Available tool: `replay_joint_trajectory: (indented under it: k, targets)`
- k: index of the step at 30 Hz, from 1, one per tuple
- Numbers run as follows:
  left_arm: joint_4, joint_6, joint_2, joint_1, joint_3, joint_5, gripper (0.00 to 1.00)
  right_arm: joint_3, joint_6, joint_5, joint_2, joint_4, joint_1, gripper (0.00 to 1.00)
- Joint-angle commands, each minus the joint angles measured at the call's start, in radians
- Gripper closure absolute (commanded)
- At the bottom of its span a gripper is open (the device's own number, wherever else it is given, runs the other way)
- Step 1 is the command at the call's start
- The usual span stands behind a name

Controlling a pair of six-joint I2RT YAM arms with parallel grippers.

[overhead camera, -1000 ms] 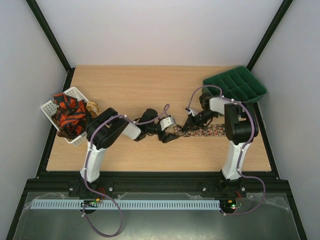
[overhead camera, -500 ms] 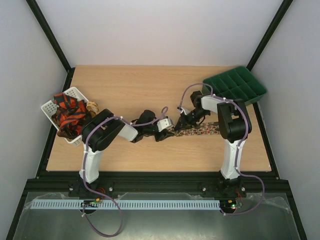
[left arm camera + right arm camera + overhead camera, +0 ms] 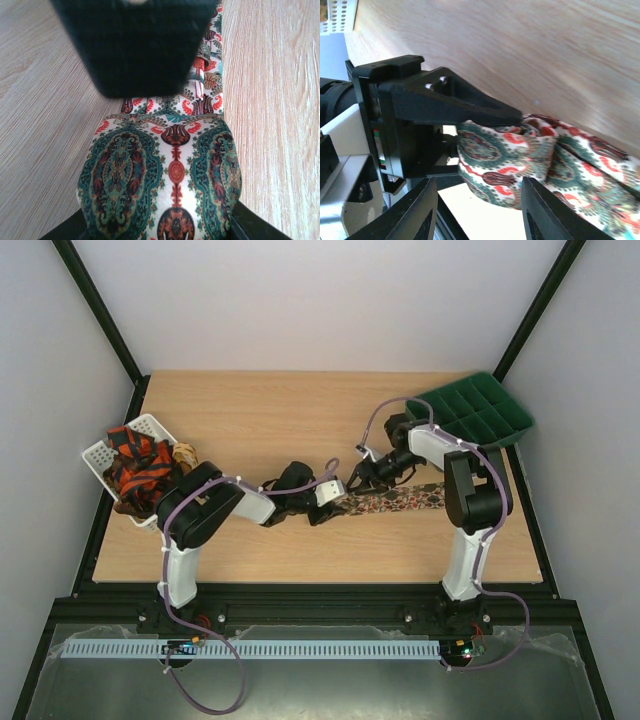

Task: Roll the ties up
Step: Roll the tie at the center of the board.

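Note:
A patterned tie (image 3: 400, 500) in cream, green and red lies flat on the table, running right from its rolled end. My left gripper (image 3: 338, 502) is shut on that rolled end (image 3: 160, 185), which bulges between its jaws (image 3: 160, 222). My right gripper (image 3: 358, 477) is open, just behind the roll. In the right wrist view its fingers (image 3: 420, 215) stand either side of the roll (image 3: 505, 160) without pinching it, and the left gripper's black fingers (image 3: 450, 100) clamp the fabric. Red-orange and black ties (image 3: 138, 472) are heaped in the white basket.
The white basket (image 3: 96, 454) sits at the table's left edge, a brownish bundle (image 3: 184, 454) beside it. The green compartment tray (image 3: 470, 410) stands at the back right, close behind the right arm's elbow. Bare wood shows behind and in front of the tie.
My right gripper has moved left and a little back, to the rolled end. My left gripper has shifted slightly left with the roll.

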Motion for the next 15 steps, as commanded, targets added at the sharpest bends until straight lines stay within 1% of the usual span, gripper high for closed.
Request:
replay_joint_trajectory:
  k: [1,5,7,8,11,13,15]
  targets:
    - [-0.162,0.012,0.05,-0.02,-0.019,-0.048,0.59,-0.012,0.022,-0.021,-0.003,-0.043,0.048,0.53]
    - [-0.172,0.014,0.054,-0.022,-0.013,-0.056,0.59,-0.01,0.04,0.079,0.064,-0.006,0.062,0.55]
    - [-0.178,0.016,0.054,-0.022,-0.011,-0.062,0.59,-0.023,0.047,0.113,0.069,0.03,0.062,0.56]
    - [-0.181,0.017,0.054,-0.022,-0.011,-0.063,0.59,-0.032,0.047,0.124,0.066,0.043,0.062,0.59]
    - [-0.187,0.017,0.054,-0.022,-0.01,-0.068,0.59,-0.048,0.038,0.15,0.064,0.055,0.063,0.88]
    - [-0.19,0.017,0.056,-0.022,-0.009,-0.072,0.59,-0.056,0.028,0.176,0.062,0.058,0.061,0.97]
    - [-0.194,0.017,0.056,-0.022,-0.007,-0.072,0.58,-0.06,0.021,0.193,0.065,0.056,0.057,0.99]
